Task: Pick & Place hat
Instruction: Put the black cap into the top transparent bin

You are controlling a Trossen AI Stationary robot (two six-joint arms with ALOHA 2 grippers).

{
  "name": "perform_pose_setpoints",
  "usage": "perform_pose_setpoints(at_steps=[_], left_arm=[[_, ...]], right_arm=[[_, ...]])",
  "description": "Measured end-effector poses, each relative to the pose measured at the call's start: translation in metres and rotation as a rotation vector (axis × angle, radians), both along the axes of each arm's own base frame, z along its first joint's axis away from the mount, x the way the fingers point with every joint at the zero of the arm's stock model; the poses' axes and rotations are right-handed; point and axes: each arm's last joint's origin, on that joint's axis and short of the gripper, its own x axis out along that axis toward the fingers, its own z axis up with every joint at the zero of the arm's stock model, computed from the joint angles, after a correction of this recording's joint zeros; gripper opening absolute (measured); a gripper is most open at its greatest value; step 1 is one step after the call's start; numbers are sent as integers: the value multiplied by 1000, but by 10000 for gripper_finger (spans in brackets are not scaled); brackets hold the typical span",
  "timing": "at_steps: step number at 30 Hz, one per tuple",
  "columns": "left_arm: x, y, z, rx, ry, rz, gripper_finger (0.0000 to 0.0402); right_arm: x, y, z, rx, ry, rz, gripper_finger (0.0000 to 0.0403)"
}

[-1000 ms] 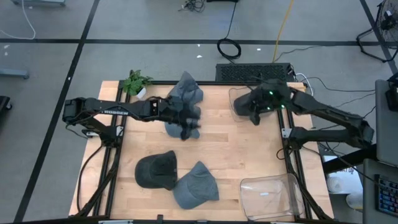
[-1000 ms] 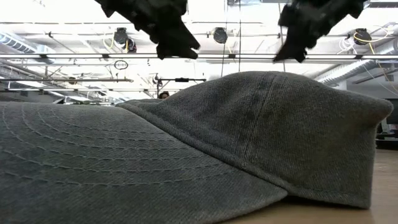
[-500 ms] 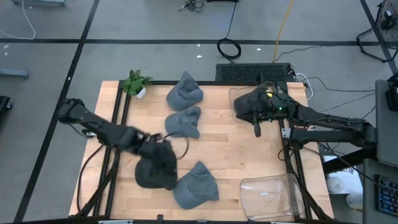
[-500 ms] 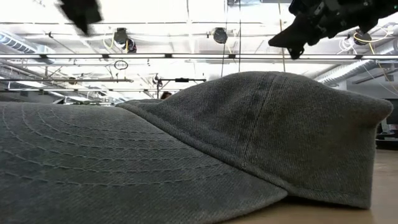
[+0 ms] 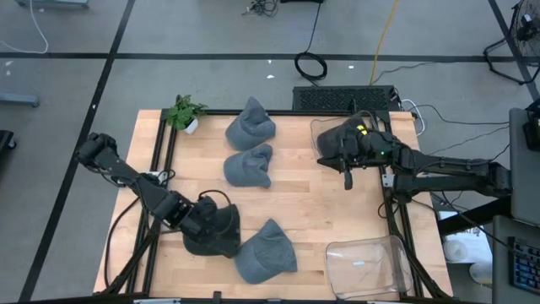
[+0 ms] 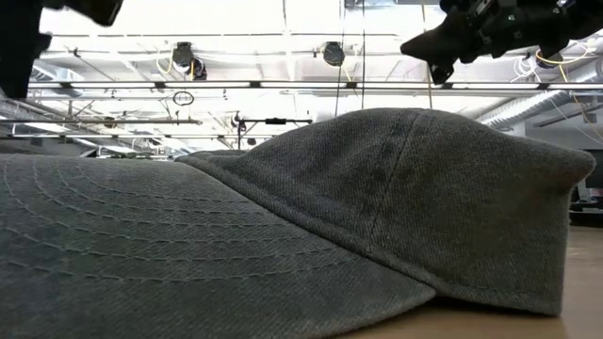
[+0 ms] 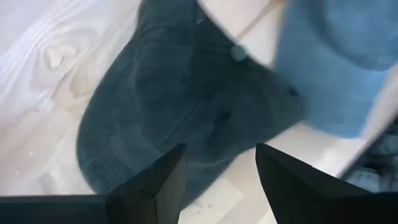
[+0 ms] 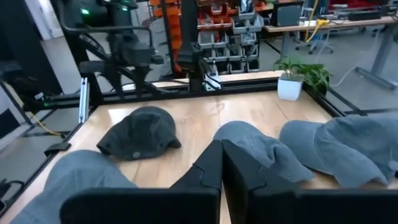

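Observation:
A dark grey hat (image 5: pixel 221 241) lies crown up on the near left of the wooden table, its back beside a blue-grey hat (image 5: pixel 267 252). Two more blue-grey hats lie toward the far edge, one in the middle (image 5: pixel 249 165) and one farther back (image 5: pixel 251 123). My left gripper (image 5: pixel 209 221) hangs open over the dark hat (image 7: pixel 180 106), pointing down, one finger above its edge and one beside it, both clear of it. My right gripper (image 5: pixel 348 177) is shut and held level above the table's far right, with nothing in it (image 8: pixel 221 168).
A clear plastic bin (image 5: pixel 367 266) stands at the near right corner, and another (image 5: pixel 325 135) sits under my right arm. A small potted plant (image 5: pixel 184 112) is at the far left corner. In the low view a blue-grey hat (image 6: pixel 377 217) fills the foreground.
My left gripper has swung from above the middle blue-grey hat toward the table's near left, tipped downward and rolled, and now hangs over the dark hat. Its opening looks the same. My right gripper has levelled out and drawn back a little toward the right edge.

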Motion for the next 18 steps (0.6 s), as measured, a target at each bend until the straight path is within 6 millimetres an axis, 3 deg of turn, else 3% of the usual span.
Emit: perform_pose_setpoints(at_steps=[9, 18], left_arm=[[-19, -2, -34, 138, 73, -396, 200], [-18, -5, -54, 134, -23, -528, 200]], right_arm=[[0, 2, 0, -40, -1, 16, 0], [0, 2, 0, -49, 1, 17, 0]])
